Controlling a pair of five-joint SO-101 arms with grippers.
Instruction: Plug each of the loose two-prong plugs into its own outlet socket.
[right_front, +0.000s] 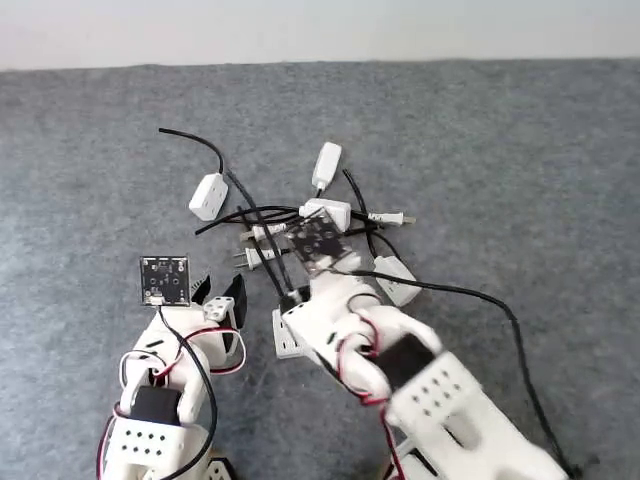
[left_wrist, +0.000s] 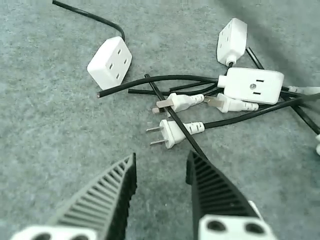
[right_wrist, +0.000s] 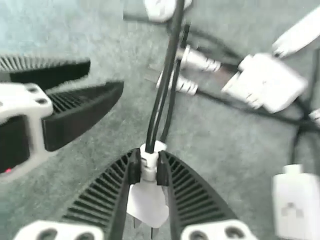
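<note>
Grey counter (right_front: 520, 150) is a mess of black cords (left_wrist: 165, 78). Right claw (right_wrist: 148, 162) is pinching a white two-prong plug (right_wrist: 146, 202) by its body, cord running out ahead, so it looks ready to go into a socket. Left claw (left_wrist: 160, 182) sits spread just short of another loose plug (left_wrist: 172, 132), probably lined up to grab it. The square outlet socket (left_wrist: 110, 62) lies face up off to the side, easy target.
</note>
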